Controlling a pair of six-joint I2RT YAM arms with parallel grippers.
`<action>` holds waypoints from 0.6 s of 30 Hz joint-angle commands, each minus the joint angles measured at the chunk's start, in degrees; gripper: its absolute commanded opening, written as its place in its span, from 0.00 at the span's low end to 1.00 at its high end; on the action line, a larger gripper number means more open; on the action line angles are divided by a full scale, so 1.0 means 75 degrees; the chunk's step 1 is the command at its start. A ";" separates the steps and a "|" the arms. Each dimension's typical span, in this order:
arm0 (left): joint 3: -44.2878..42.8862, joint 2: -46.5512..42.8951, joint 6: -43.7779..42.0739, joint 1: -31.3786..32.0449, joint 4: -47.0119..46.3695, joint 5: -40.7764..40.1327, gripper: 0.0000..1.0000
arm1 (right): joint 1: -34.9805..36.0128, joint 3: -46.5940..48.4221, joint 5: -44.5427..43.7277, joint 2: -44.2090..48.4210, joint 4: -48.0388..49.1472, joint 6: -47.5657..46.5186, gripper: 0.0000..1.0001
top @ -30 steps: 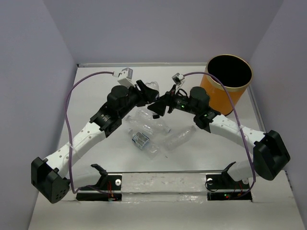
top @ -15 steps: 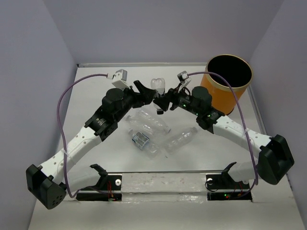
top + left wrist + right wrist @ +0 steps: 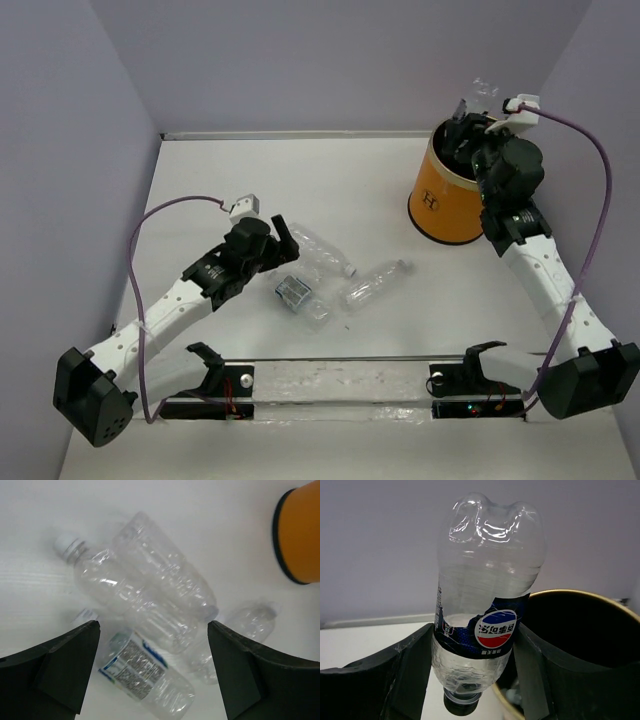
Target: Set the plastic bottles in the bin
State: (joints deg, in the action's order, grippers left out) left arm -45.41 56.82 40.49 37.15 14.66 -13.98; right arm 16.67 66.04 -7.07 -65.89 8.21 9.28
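My right gripper (image 3: 466,128) is shut on a clear plastic bottle (image 3: 487,565) with a blue Pepsi label, held cap down and base up (image 3: 485,90). It hangs at the near-left rim of the orange bin (image 3: 445,200), whose black inside (image 3: 580,625) opens behind it. Several more plastic bottles lie in a loose pile at mid-table: a white-capped one (image 3: 125,592), a second (image 3: 165,572) alongside it, a labelled one (image 3: 145,672) and a smaller one (image 3: 250,625). My left gripper (image 3: 287,243) hangs wide open just above this pile (image 3: 325,255), its gripper (image 3: 152,645) holding nothing.
The bin (image 3: 300,535) stands at the table's back right, near the right wall. Purple-grey walls close in the table on three sides. A clear rail with two black mounts (image 3: 340,380) runs along the near edge.
The right arm has swung from mid-table to the bin, carrying the bottle taken from the left gripper. The left gripper has opened wide and drawn back down over the pile.
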 commanded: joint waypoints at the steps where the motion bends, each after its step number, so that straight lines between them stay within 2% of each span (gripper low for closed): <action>1: 0.0557 -0.0543 0.0390 0.0016 0.0810 0.0093 0.99 | -0.1186 0.0580 -0.1377 -0.0505 -0.0531 -0.0663 0.36; 4: 0.0652 -0.0696 0.0449 0.0016 0.1314 0.0118 0.99 | -0.1822 0.0745 -0.0993 -0.0952 -0.0695 -0.0406 0.36; 5: 0.0664 -0.0790 0.0461 0.0016 0.1548 0.0094 0.99 | -0.2137 0.0861 -0.0921 -0.1208 -0.0800 -0.0301 0.39; 6: 0.0687 -0.0837 0.0461 0.0016 0.1550 0.0071 0.99 | -0.2140 0.0909 -0.0955 -0.1211 -0.0859 -0.0311 0.49; 7: 0.0699 -0.0884 0.0461 0.0016 0.1701 0.0024 0.99 | -0.2233 0.0979 -0.1281 -0.1362 -0.0930 -0.0358 0.63; 8: 0.0711 -0.0965 0.0449 0.0016 0.1749 -0.0011 0.99 | -0.2234 0.1038 -0.1411 -0.1398 -0.0988 -0.0416 0.92; 9: 0.0722 -0.0989 0.0437 0.0028 0.1749 -0.0046 0.99 | -0.2234 0.1178 -0.1424 -0.1410 -0.1082 -0.0475 0.99; 13: 0.0466 -0.0943 0.0098 0.0028 0.1328 -0.0164 0.99 | -0.2234 0.1284 -0.0279 -0.1153 -0.1586 -0.0266 1.00; 14: 0.0244 -0.0920 -0.0239 0.0016 0.1211 -0.0152 0.99 | -0.2234 0.1261 0.0478 -0.0932 -0.1621 -0.0137 1.00; 18: -0.0437 -0.0919 -0.1178 0.0016 0.0649 -0.0292 0.99 | -0.1264 0.0723 0.2510 -0.0380 -0.1482 0.0555 1.00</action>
State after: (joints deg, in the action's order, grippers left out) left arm -42.09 50.68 39.53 37.15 25.43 -14.09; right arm 1.13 71.07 -4.86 -74.81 -4.99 9.17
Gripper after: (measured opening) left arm 0.989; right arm 0.994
